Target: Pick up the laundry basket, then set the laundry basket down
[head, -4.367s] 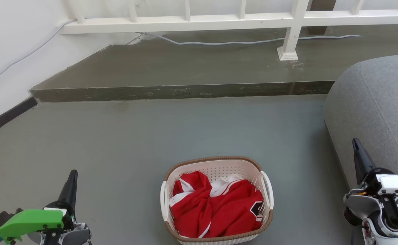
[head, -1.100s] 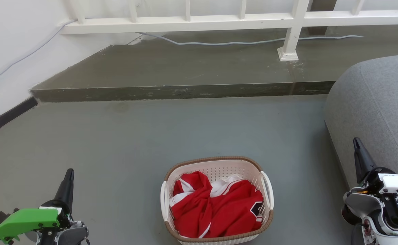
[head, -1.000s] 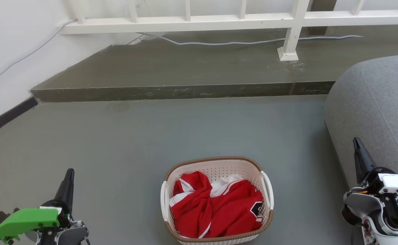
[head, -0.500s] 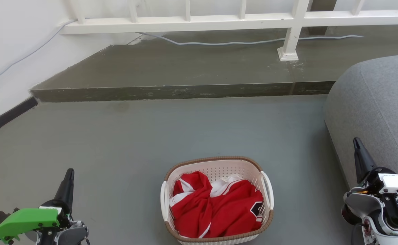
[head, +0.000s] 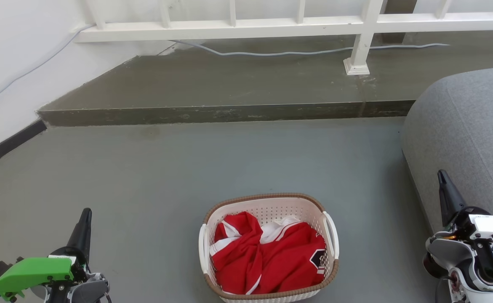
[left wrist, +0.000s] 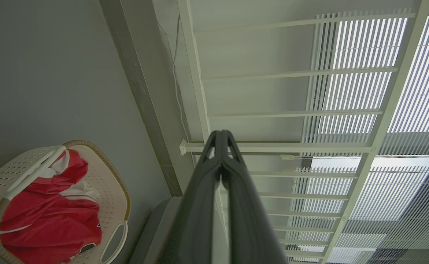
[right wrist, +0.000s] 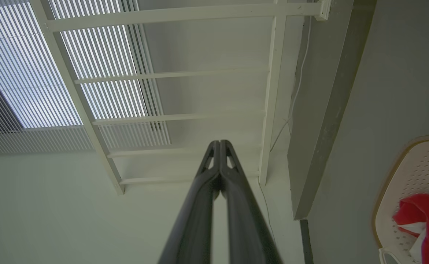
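The laundry basket [head: 267, 210] stands on the grey floor at the lower middle of the head view, cream-white and perforated with a brown rim and white side handles, holding red and white clothing. It also appears at the lower left of the left wrist view [left wrist: 111, 183] and the right edge of the right wrist view [right wrist: 415, 165]. My left gripper [head: 86, 212] is at the lower left, well left of the basket, shut and empty. My right gripper [head: 441, 174] is at the lower right, beside the grey sofa, shut and empty. Both sets of fingertips touch in their wrist views [left wrist: 220, 134] [right wrist: 219, 143].
A grey sofa [head: 465, 139] fills the right side. Beyond the basket is a raised dark step [head: 212, 113] with a white railing [head: 271, 27] and a cable along it. A white wall [head: 10, 63] runs on the left. Open floor lies between basket and step.
The left gripper has shifted slightly sideways since the earliest frame; over the last second nothing has visibly moved.
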`<state>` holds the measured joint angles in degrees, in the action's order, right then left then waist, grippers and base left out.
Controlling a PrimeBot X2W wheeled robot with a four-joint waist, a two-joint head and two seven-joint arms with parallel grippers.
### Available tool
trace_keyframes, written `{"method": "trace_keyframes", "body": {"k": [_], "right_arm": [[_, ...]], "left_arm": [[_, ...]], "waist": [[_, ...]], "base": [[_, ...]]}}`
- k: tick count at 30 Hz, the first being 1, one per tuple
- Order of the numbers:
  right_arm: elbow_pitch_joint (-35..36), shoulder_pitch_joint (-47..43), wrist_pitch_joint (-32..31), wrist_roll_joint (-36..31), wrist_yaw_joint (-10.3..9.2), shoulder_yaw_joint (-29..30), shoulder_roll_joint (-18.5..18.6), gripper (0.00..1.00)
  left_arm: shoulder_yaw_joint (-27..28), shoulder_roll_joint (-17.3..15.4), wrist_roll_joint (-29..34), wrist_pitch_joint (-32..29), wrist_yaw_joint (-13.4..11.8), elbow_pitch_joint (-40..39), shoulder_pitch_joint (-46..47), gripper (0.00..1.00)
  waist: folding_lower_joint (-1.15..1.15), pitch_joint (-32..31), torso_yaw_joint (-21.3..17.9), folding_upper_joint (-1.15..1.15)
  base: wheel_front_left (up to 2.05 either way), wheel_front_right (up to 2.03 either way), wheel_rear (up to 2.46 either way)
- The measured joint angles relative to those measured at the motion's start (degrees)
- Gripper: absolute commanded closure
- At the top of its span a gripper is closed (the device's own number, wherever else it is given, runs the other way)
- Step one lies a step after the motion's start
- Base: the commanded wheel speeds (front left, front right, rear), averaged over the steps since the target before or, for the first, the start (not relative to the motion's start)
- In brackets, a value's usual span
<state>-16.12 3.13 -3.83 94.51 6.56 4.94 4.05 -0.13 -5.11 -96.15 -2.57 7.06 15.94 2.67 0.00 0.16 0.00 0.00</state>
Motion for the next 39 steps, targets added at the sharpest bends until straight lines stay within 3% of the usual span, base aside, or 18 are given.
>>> {"method": "trace_keyframes", "body": {"k": [39], "right_arm": [[0.07,0.03,-0.26,-0.01,0.45,0.15,-0.08,1.00]], "left_arm": [[0.15,0.15,0.02,-0.18,0.00,-0.10,0.03,1.00]], "waist": [[0.00,0.01,0.00,0.00]], "base": [[0.00,0.00,0.00]]}}
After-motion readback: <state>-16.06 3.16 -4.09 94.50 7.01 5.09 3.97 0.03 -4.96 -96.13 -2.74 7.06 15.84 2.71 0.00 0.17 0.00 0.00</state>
